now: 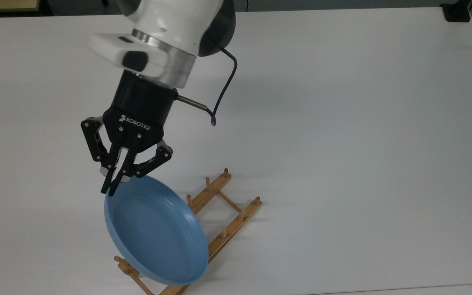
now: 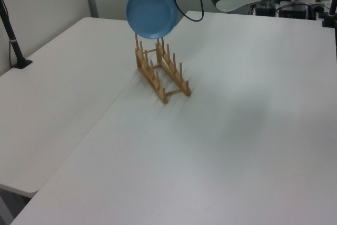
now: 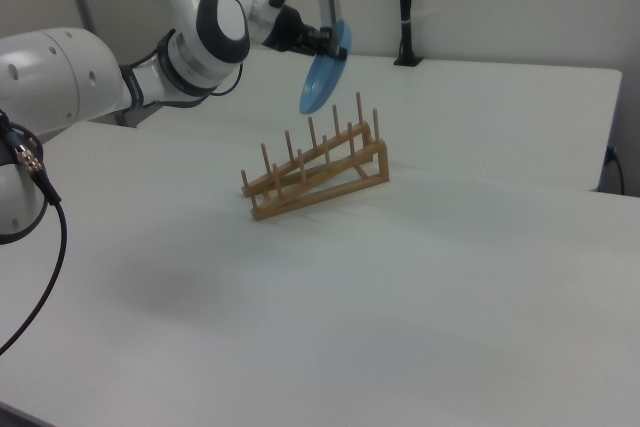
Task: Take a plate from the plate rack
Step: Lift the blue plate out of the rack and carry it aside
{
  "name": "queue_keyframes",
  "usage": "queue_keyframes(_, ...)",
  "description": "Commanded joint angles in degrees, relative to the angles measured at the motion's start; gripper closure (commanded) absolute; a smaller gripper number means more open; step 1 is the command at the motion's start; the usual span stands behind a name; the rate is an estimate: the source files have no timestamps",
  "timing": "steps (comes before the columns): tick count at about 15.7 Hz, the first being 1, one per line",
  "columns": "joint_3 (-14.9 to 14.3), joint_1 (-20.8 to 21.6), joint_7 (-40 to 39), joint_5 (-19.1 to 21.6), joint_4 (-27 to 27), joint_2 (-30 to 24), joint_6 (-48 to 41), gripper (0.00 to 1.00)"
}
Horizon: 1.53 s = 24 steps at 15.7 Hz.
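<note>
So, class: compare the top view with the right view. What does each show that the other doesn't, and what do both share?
Top view alone: the plate's hollow face and the ROBOTIQ lettering on the gripper.
Right view alone: the plate nearly edge-on, hanging clear above the plate rack's pegs, and a black post behind the table.
Both: fingers shut on the plate's rim, rack on the white table.

The broad white matte table [image 1: 363,123] carries a light-brown wooden pegged plate rack [image 1: 228,217], standing directly on it.
</note>
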Motion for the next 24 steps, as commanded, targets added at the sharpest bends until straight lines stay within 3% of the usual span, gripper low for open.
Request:
queue_keyframes(1, -0.90, 0.34, 1.00, 11.51, -12.88, -7.67, 1.39, 0.94)
queue_keyframes(3, -0.90, -0.18, -1.27, 16.35, -19.99, -11.89, 1.13, 0.94)
queue_keyframes(6, -0.90, -0.97, -5.66, 21.81, -26.09, -14.72, -1.05, 0.94)
queue_keyframes(9, -1.16, -2.90, -11.54, 28.40, -26.81, -14.99, -8.52, 0.94)
queue_keyframes(14, -5.89, -4.49, -27.97, 40.45, -28.04, -15.34, -21.27, 0.93)
queue_keyframes(18, -6.61, -6.42, -36.43, 42.05, -31.72, -14.72, -23.92, 0.93)
queue_keyframes(24, -6.61, -8.88, -40.13, 42.05, -33.22, -13.05, -24.10, 0.93)
